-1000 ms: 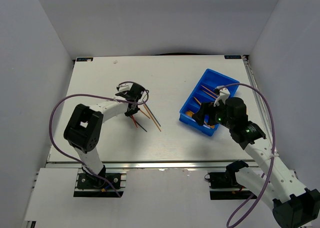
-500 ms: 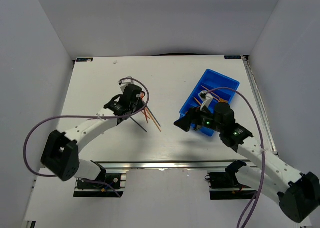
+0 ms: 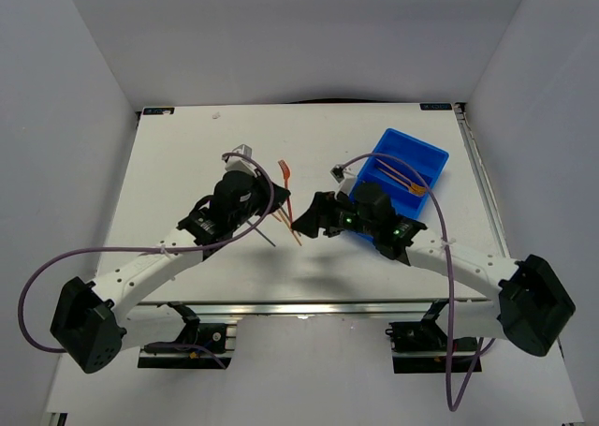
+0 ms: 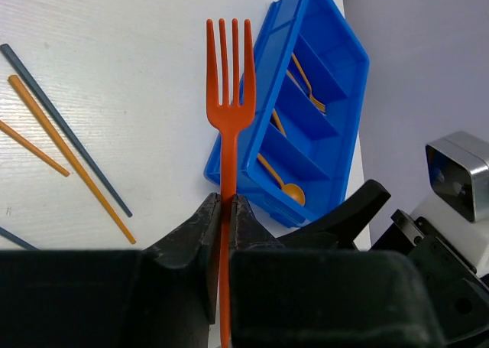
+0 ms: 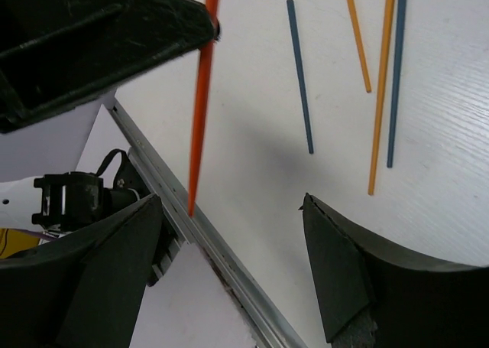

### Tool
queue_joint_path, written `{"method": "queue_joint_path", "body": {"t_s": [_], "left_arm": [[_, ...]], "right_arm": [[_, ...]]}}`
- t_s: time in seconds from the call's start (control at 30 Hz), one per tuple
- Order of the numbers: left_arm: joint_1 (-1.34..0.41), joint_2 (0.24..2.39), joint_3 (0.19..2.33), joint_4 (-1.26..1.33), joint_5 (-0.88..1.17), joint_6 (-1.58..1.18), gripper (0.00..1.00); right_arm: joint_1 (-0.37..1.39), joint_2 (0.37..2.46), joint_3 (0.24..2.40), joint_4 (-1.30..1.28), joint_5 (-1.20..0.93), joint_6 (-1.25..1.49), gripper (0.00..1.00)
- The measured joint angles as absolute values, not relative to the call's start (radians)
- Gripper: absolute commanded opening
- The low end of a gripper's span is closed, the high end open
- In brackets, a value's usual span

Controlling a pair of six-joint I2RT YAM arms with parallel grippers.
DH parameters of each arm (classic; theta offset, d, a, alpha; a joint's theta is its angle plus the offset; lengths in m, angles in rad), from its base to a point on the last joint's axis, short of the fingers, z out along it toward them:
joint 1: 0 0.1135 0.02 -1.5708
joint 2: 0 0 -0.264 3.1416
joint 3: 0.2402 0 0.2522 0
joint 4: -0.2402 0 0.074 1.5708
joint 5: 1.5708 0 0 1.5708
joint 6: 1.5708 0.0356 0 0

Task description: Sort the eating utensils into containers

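Note:
My left gripper (image 3: 278, 204) is shut on the handle of a red-orange fork (image 3: 284, 173). In the left wrist view the fork (image 4: 228, 95) stands tines-up between the closed jaws, in front of the blue four-compartment tray (image 4: 306, 111). The tray (image 3: 426, 147) holds several orange utensils (image 3: 398, 176). My right gripper (image 3: 301, 225) is open and empty, just right of the left gripper. In the right wrist view the fork's handle tip (image 5: 200, 111) hangs beside the right gripper's left finger (image 5: 114, 264). Orange and blue-grey sticks (image 3: 281, 222) lie on the table below both grippers.
Several loose sticks show in the right wrist view, blue-grey (image 5: 299, 76) and orange (image 5: 380, 95), on the white table. The table's near metal rail (image 5: 191, 241) runs at an angle in that view. Grey walls enclose the table.
The left gripper has lifted the fork and carried it right, away from the stick pile. The right arm has swung left from the tray, its open gripper now meeting the fork.

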State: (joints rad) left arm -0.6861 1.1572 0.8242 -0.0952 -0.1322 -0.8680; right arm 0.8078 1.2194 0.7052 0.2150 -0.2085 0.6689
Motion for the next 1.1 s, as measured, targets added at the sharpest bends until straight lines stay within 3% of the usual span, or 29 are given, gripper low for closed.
{"method": "queue_joint_path", "body": {"t_s": [0.2,0.37,0.4,0.43,0.5,0.6,0.63,0.67,0.8,0.93,1.1], "left_arm": [[-0.696,1.158,0.791,-0.074,-0.119,-0.884,0.00],[-0.702,1.156,0.790,-0.066,-0.110,-0.899,0.00],[-0.703,1.155,0.790,-0.066,-0.109,-0.900,0.00],[-0.704,1.154,0.790,-0.066,-0.107,-0.901,0.00],[-0.704,1.151,0.790,-0.066,-0.109,-0.902,0.02],[-0.700,1.147,0.790,-0.068,-0.124,-0.895,0.77],[-0.702,1.146,0.792,-0.073,-0.139,-0.888,0.92],[-0.698,1.145,0.801,-0.090,-0.159,-0.884,0.98],[-0.701,1.130,0.917,-0.291,-0.260,-0.845,0.98],[-0.709,1.010,1.056,-0.490,-0.458,-0.755,0.98],[-0.709,0.761,1.007,-0.567,-0.654,-0.651,0.98]], "right_arm": [[0.871,1.299,0.768,0.248,-0.157,0.673,0.72],[0.878,1.370,0.821,0.242,-0.080,0.653,0.51],[0.877,1.386,0.836,0.240,-0.070,0.646,0.42],[0.877,1.406,0.853,0.237,-0.060,0.636,0.19],[0.877,1.436,0.885,0.230,-0.056,0.612,0.00],[0.880,1.458,0.930,0.200,-0.056,0.564,0.00],[0.879,1.463,0.947,0.181,-0.054,0.539,0.00],[0.876,1.464,0.957,0.162,-0.051,0.506,0.00],[0.822,1.460,1.015,0.083,-0.027,0.321,0.00],[0.626,1.444,1.045,-0.010,-0.020,0.056,0.00],[0.381,1.413,0.986,0.008,0.049,-0.311,0.00]]}}
